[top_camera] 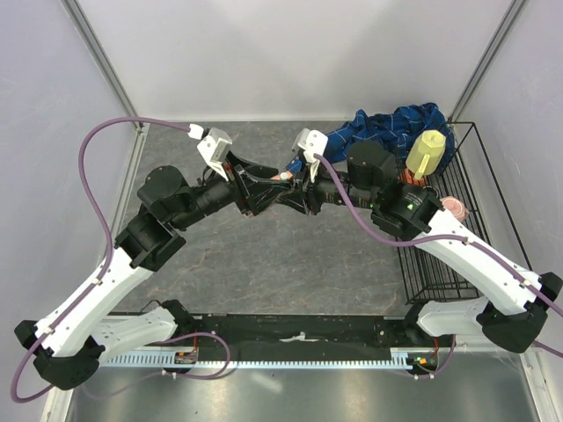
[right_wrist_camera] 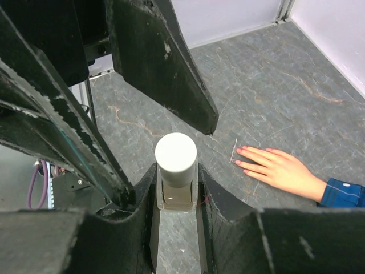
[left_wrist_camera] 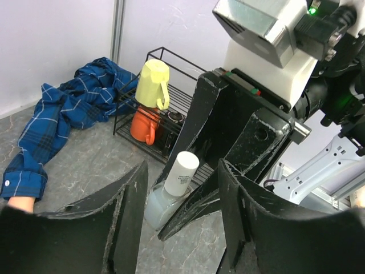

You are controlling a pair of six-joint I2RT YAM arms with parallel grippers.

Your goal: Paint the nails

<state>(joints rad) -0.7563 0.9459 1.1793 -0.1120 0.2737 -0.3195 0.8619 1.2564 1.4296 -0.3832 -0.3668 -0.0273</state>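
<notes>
My right gripper (right_wrist_camera: 176,178) is shut on the body of a small clear bottle (right_wrist_camera: 176,191) with a white cap (right_wrist_camera: 176,152), held upright well above the table. My left gripper (left_wrist_camera: 179,220) is open, its jaws on either side of the cap (left_wrist_camera: 182,171) and not touching it. The two grippers meet at mid-table (top_camera: 283,190). The peach mannequin hand (right_wrist_camera: 282,171) lies flat beneath the grippers, sticking out of a blue plaid sleeve (right_wrist_camera: 345,193). Its pinkish nails (right_wrist_camera: 239,150) point at the bottle. The hand's edge also shows in the left wrist view (left_wrist_camera: 16,203).
The blue plaid shirt (top_camera: 387,127) lies bunched at the back right. A black wire rack (top_camera: 440,255) stands at the right with a yellow mug (top_camera: 425,151) and an orange mug (left_wrist_camera: 142,125). White walls enclose the table.
</notes>
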